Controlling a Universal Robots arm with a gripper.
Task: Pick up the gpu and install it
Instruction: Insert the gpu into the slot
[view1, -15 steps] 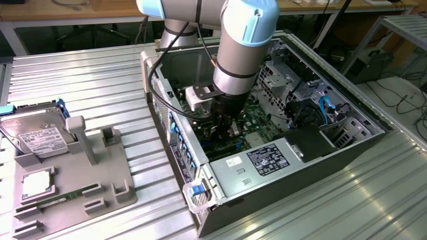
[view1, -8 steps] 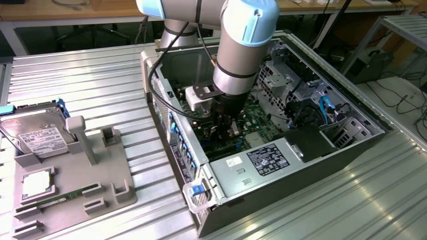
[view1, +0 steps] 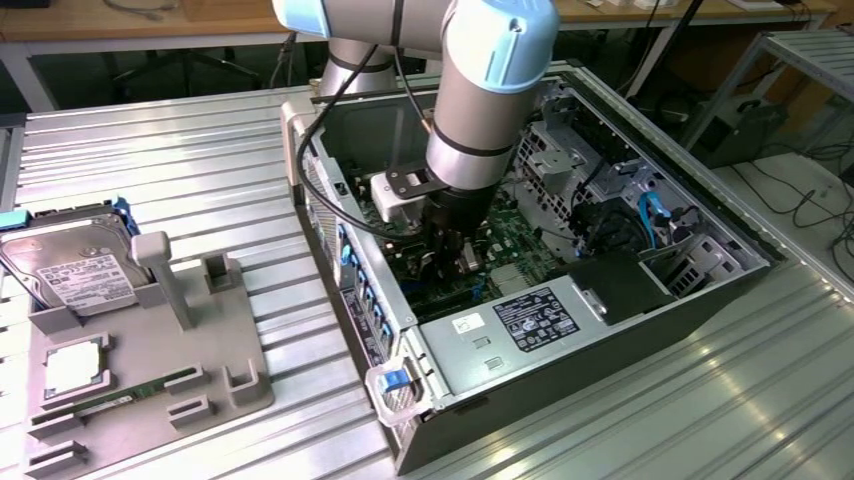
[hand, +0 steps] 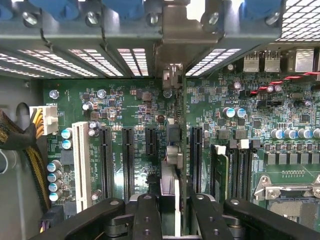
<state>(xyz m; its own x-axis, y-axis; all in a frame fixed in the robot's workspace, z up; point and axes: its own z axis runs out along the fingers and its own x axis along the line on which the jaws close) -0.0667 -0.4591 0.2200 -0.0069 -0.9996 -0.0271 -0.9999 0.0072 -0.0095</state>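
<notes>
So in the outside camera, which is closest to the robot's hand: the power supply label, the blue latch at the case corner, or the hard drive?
1. Power supply label, inside the case, beside the hand.
2. Blue latch, at the case's near corner.
3. Hard drive, on the grey holder at the exterior view's left.

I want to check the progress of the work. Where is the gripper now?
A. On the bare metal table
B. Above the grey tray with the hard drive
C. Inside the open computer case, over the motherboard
C: the gripper reaches down into the open computer case, gripping the gpu edge-on above the green motherboard slots.
</notes>
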